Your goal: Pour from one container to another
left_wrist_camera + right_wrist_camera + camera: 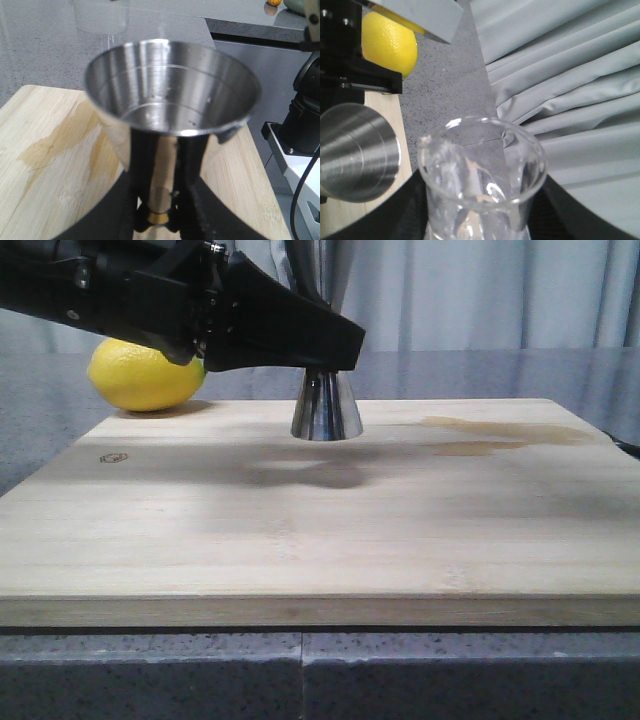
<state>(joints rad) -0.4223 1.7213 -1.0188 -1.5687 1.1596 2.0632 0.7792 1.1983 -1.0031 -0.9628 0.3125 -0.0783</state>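
Observation:
The steel jigger is held above the wooden board, and its lower cone shows under my left arm. My left gripper is shut on the jigger at its gold-banded waist, one black finger on each side. In the front view that gripper hides the waist. My right gripper is shut on the clear glass beaker, which it holds in the air beside the jigger's open cup. I cannot tell whether either vessel holds liquid. The right gripper is out of the front view.
A yellow lemon lies by the board's far left corner and also shows in the right wrist view as the lemon. A brownish wet stain marks the board right of the jigger. Grey curtains hang behind.

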